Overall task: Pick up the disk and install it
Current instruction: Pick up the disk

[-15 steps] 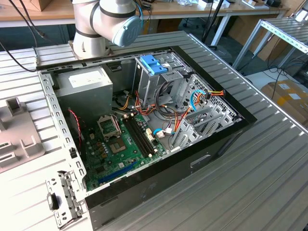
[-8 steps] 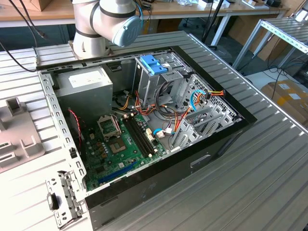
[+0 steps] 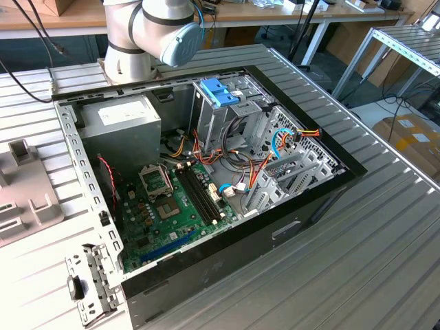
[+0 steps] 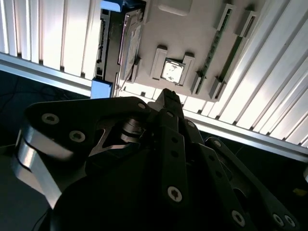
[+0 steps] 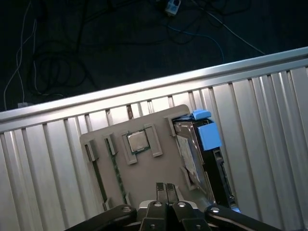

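two fingers (image 5: 162, 190) of the hand (image 5: 166, 188) are pressed together with nothing between them; in both wrist views their black tips meet in one narrow point, hand (image 4: 169, 98). the hand hangs above a grey moulded holder (image 5: 144, 180) that lies on the ribbed aluminium bench (image 5: 264, 120), near the bench's edge. the disk (image 5: 192, 154) sits along one side of that holder, touching it, with its dark body and silvery face showing and a light-blue rail (image 5: 207, 134) at its end. in the second wrist view the disk (image 4: 130, 43) lies just to the left of the fingertips. a square processor chip (image 5: 138, 141) rests in a pocket in the middle of the holder, just beside the disk, and a thin memory stick (image 4: 231, 48) stands in a slot on its far side. in the exterior view an open computer case (image 3: 227, 247) lies on the bench (image 3: 385, 261) with its green motherboard (image 3: 172, 206) exposed. a metal drive cage topped by a blue bracket (image 3: 220, 91) stands inside it, and the arm's base (image 3: 158, 27) rises behind the case.
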You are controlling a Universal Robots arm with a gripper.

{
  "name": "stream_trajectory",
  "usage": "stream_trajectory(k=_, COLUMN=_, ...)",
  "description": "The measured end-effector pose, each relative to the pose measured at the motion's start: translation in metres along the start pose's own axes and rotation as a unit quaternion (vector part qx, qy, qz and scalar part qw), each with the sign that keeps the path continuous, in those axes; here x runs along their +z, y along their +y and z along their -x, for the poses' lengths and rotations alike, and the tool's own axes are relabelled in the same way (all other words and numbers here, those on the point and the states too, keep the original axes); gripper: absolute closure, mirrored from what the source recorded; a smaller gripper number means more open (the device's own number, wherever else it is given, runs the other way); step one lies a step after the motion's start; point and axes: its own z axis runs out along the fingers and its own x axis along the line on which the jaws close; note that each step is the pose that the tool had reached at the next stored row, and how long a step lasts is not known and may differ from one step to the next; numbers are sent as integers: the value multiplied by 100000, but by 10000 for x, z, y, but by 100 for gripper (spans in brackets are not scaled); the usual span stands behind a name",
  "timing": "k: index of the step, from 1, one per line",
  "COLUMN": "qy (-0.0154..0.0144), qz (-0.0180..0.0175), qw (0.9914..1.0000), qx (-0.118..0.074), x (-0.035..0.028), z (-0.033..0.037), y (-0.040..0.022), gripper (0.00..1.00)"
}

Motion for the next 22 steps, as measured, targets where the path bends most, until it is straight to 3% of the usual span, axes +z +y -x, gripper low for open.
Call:
stream_trajectory(k=14, qy=98, qz=106, qw=99913, qx=-4159, x=3, z=0, y=0, gripper=89)
stream_trajectory(k=22, qy=162, qz=171, qw=99761, qx=-6903, x=6, z=0, y=0, gripper=89)
